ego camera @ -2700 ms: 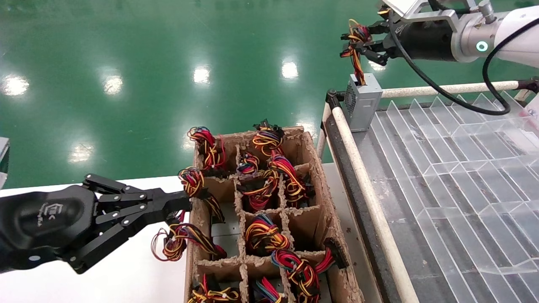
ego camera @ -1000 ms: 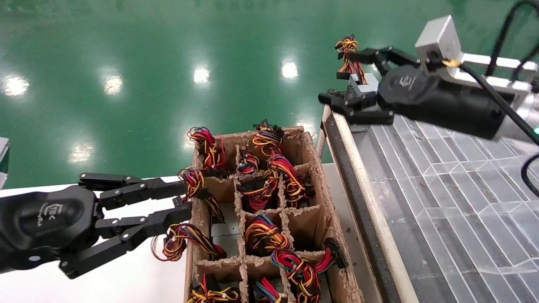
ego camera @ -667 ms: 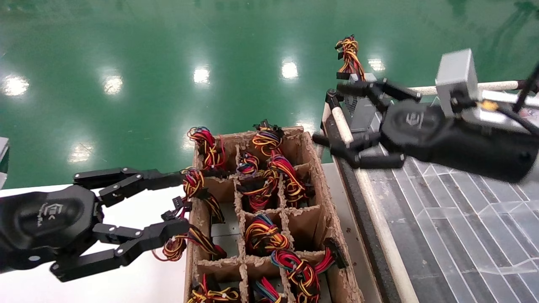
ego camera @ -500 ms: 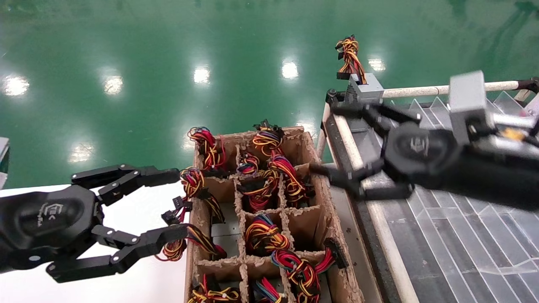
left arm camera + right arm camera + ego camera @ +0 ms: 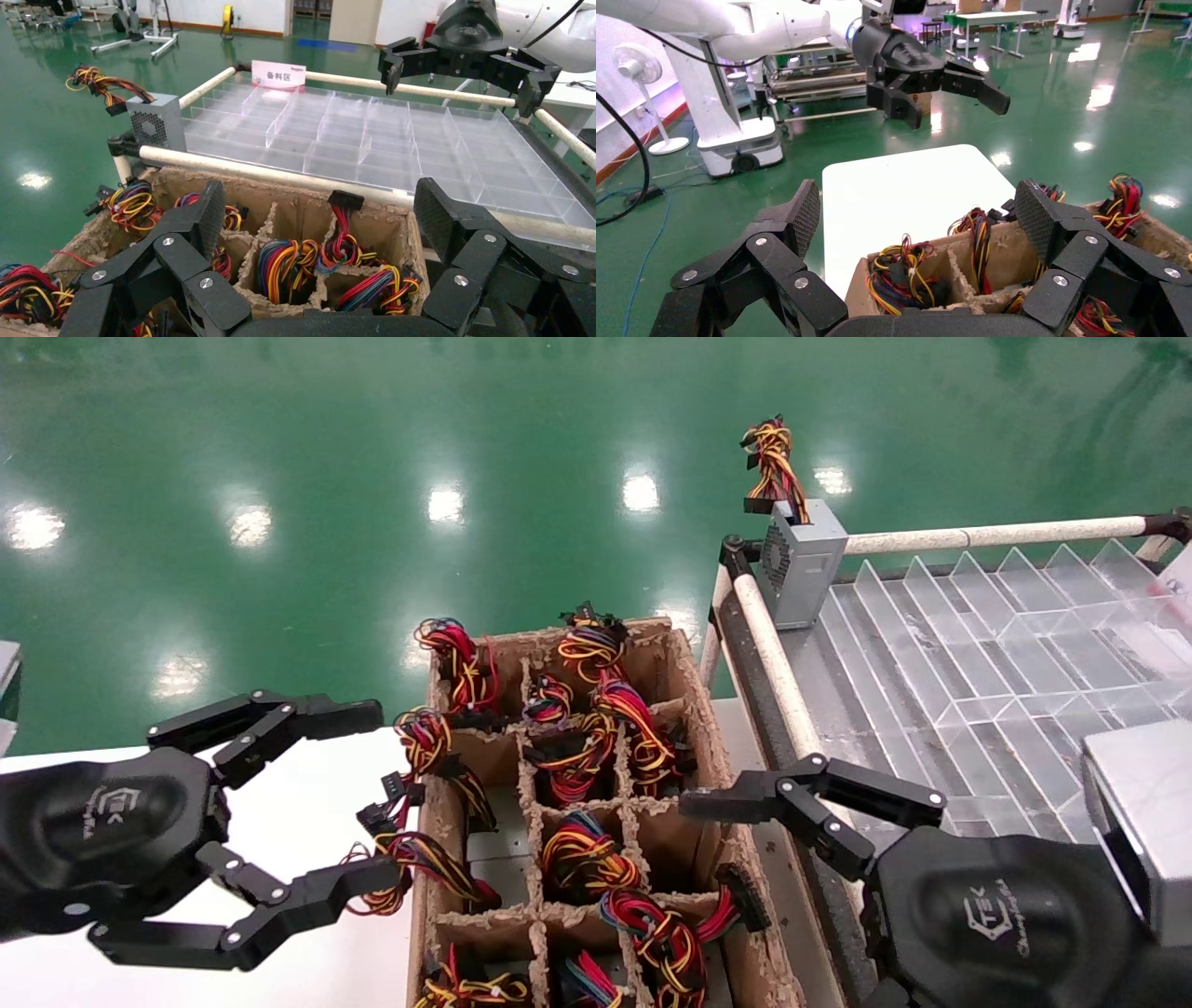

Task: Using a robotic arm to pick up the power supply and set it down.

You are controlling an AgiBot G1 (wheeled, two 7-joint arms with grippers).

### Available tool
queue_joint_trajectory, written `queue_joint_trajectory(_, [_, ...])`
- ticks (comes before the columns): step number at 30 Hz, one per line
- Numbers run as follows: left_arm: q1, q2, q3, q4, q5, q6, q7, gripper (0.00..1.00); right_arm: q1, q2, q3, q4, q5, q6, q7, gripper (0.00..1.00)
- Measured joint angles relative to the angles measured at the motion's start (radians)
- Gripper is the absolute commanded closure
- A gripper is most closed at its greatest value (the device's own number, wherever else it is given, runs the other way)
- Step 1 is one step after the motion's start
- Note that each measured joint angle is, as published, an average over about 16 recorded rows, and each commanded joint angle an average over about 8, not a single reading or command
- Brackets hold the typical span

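The power supply [image 5: 803, 561], a small grey box with a fan grille, stands upright in the far left corner of the clear tray [image 5: 978, 645]. Its red and yellow wire bundle [image 5: 771, 453] sticks up, and nothing holds it. It also shows in the left wrist view, power supply [image 5: 156, 125]. My right gripper [image 5: 918, 210], with its silver wrist [image 5: 1145, 803], hangs open low at the near right, its upper finger [image 5: 792, 794] over the cardboard box's right wall. My left gripper [image 5: 368, 794] is open beside the box's left wall, empty.
The divided cardboard box [image 5: 708, 756] on the white table [image 5: 354, 971] holds several more wire bundles [image 5: 587, 864] in its cells. A padded rail [image 5: 792, 710] runs between box and tray. A white label sign [image 5: 279, 72] stands at the tray's far edge.
My right gripper let go of the wire bundle, opened, and swung from the tray's far corner back down to the box's right side. My left gripper opened wide.
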Motion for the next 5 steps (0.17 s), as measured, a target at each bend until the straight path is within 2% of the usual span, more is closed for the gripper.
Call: queue_joint_trajectory(5, [0.000,0.000,0.000,0.000,0.000,0.000,0.000,0.00,-0.018,0.010,0.003,0.022,0.016,-0.010,0.009,0.00])
